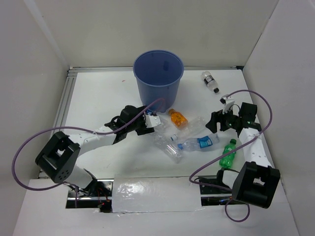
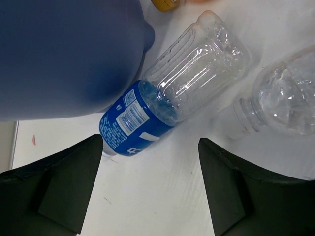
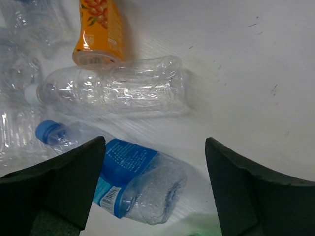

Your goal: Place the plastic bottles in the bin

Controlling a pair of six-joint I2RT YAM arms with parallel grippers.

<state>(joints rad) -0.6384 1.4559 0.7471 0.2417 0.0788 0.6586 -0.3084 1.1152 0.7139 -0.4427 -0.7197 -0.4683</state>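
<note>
Nearest the lens in both wrist views, we see the dark fingers of the left gripper (image 2: 150,189) and the right gripper (image 3: 155,189) spread wide; neither has hold of anything. We read this wide stance as readiness to close across a bottle's narrow width rather than along its length.

Ahead of the left gripper a clear bottle with a blue label (image 2: 162,98) lies on its side just beside the wall of the bin (image 2: 64,54). Its long axis runs diagonally, with the label end toward the left finger and the ribbed clear end away to the upper right. We cannot tell which end carries the neck.

Below the right gripper a crumpled clear bottle (image 3: 123,91) lies crosswise with its white cap to the left. A blue-capped bottle (image 3: 138,182) slants nearby, cap at upper left, and the orange bottle (image 3: 98,29) lies beyond.

From above, the bin stands upright at far centre, presumably so that either arm can reach it; none of the bottles we can see lies in it. A green bottle (image 1: 228,153) and a dark-capped bottle (image 1: 210,81) rest apart on the right.
</note>
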